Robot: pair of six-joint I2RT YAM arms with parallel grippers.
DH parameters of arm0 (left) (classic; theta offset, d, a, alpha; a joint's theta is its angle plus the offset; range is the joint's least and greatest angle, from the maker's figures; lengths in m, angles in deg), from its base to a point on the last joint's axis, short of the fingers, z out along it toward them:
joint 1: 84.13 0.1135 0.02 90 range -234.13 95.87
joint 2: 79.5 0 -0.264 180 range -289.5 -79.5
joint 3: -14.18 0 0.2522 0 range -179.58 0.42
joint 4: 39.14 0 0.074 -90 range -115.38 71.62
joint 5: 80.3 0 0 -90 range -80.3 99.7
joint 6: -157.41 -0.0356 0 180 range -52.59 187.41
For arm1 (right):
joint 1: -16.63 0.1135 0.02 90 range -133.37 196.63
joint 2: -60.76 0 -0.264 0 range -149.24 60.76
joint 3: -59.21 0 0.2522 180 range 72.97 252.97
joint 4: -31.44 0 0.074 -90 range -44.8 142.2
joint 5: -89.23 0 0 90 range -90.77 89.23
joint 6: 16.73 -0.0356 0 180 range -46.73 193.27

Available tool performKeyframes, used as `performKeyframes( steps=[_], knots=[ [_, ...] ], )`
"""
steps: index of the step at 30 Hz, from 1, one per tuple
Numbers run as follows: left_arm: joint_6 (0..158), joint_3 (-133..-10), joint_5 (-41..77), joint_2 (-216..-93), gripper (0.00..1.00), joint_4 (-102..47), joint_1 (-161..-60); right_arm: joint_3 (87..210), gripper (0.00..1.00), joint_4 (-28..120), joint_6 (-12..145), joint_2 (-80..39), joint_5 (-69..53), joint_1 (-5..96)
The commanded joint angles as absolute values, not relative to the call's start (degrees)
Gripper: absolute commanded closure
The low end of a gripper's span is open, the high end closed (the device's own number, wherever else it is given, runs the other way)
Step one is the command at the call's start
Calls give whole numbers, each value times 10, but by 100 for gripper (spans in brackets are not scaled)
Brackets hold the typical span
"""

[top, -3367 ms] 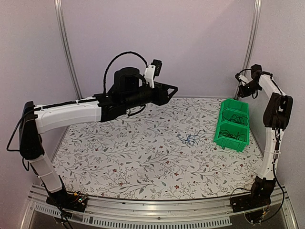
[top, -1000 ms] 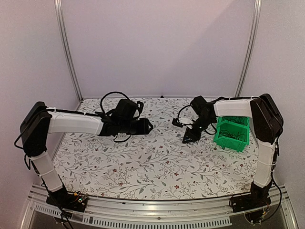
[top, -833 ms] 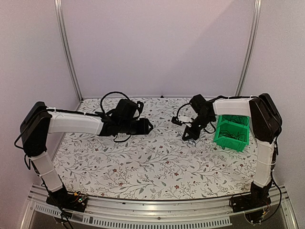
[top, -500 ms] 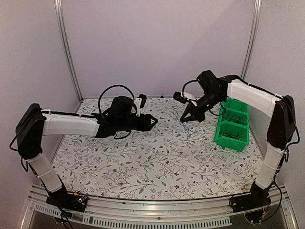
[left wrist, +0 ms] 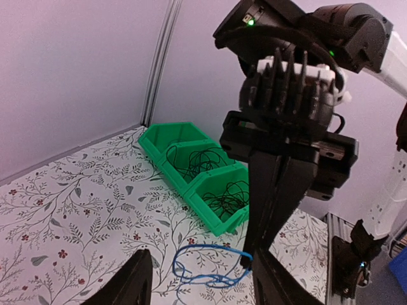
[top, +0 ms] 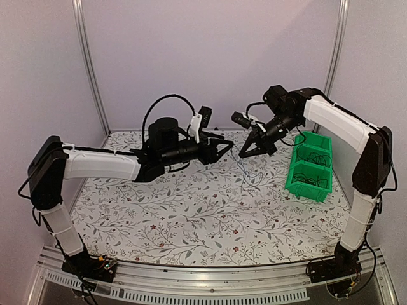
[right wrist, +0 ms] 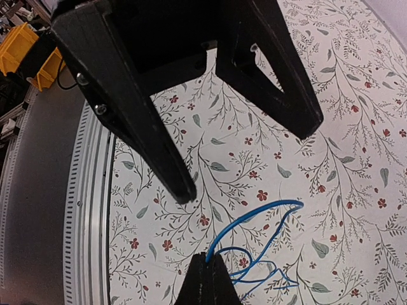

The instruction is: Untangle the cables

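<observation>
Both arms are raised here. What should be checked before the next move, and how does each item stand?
1. Right gripper shut on the thin bright blue cable: ok.
2. Left gripper open: ok.
3. Blue cable between the left fingers in the left wrist view: ok.
4. Cable's hanging end off the flowered table: cannot tell.
5. Cable free of crossed loops: not ok.
6. Thin black cables inside the green plastic bin: ok.
</observation>
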State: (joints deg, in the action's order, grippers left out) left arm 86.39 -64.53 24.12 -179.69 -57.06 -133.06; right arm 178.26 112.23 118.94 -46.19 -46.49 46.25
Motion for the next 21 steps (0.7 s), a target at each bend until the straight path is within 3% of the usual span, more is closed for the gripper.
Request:
performKeyframes(
  steps=[1, 13, 16, 21],
  knots=[
    [852, -684, 291, -1844, 46, -604, -1334, 1819, 100, 1148, 1186, -473, -498, 465],
    [903, -718, 327, -1922, 63, -717, -1325, 1855, 100, 1168, 1162, -462, -502, 465],
    [919, -729, 323, -1939, 75, -725, -1323, 1868, 100, 1178, 1160, -461, -500, 465],
    [948, -739, 139, -1955, 75, -651, -1313, 1922, 100, 1206, 1161, -464, -505, 465]
  ],
)
